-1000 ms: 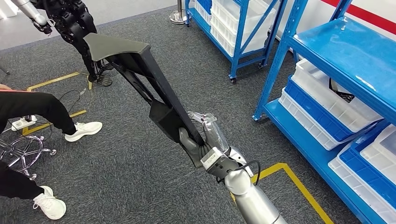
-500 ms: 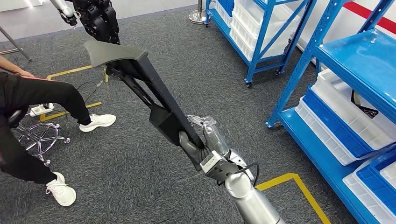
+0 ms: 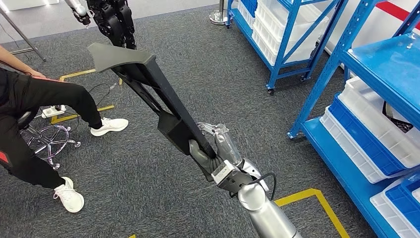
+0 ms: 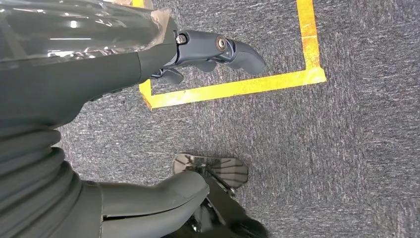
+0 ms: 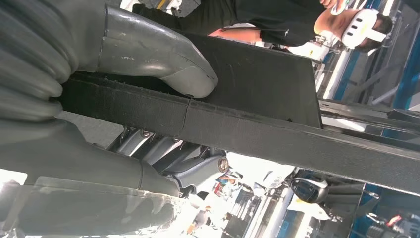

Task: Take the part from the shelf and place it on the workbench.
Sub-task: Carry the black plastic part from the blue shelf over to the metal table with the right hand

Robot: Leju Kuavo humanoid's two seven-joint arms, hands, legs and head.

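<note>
Carrying the part (image 3: 148,94) in the closed right hand (image 3: 210,153); left hand (image 4: 148,124) empty, fingers apart. Next, find the desk.

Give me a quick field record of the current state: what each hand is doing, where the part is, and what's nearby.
right hand: grips the long black plastic part near its lower end
part position: held tilted up over the grey carpet floor, clear of the shelves
left hand: holds nothing, hangs over yellow floor tape
shelves: blue metal racks with white and blue bins, to the right
person: seated person in black trousers, to the left
workbench: cannot tell
</note>
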